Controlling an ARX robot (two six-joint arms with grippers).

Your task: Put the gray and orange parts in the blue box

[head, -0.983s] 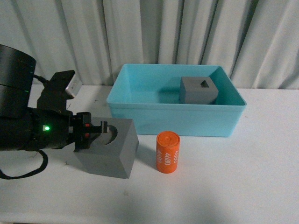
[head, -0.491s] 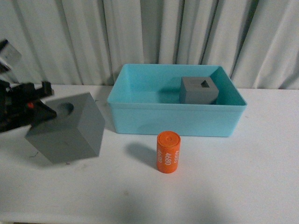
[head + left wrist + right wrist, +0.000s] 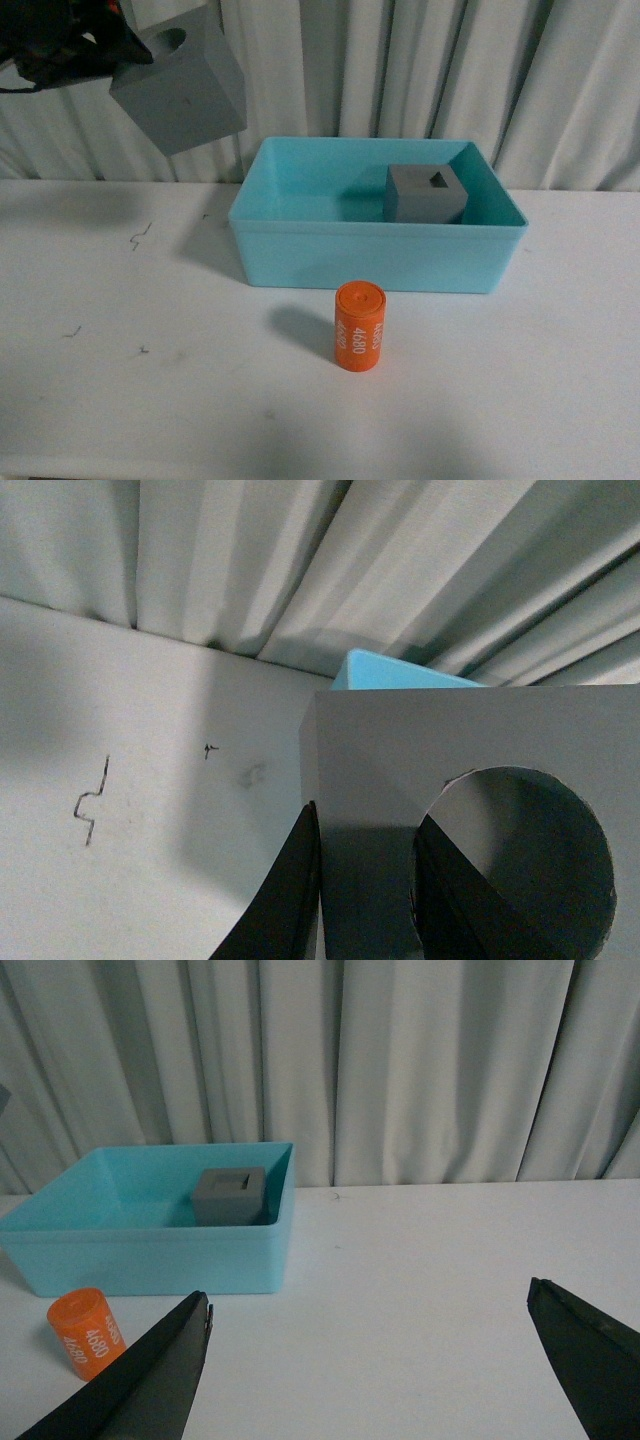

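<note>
**A:** Up off the desk [image 3: 520,380] and into the upper left of the frame since before: the round-recess gray cube [image 3: 185,85].
**B:** Why so high?
**A:** To clear the blue box [image 3: 370,262] rim, I'd judge. Left arm raised, left gripper [image 3: 365,895] clamped on the cube's wall, one finger in the recess.
**B:** The rest?
**A:** The second gray cube [image 3: 425,195] sits in the box; orange cylinder [image 3: 359,327] on the desk, lower centre.

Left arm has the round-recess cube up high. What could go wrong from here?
1. The left gripper pinches only the thin wall beside the recess, and the round-recess cube hangs tilted: it might slip out.
2. The second gray cube sits right rear in the blue box; a release there could land on it.
</note>
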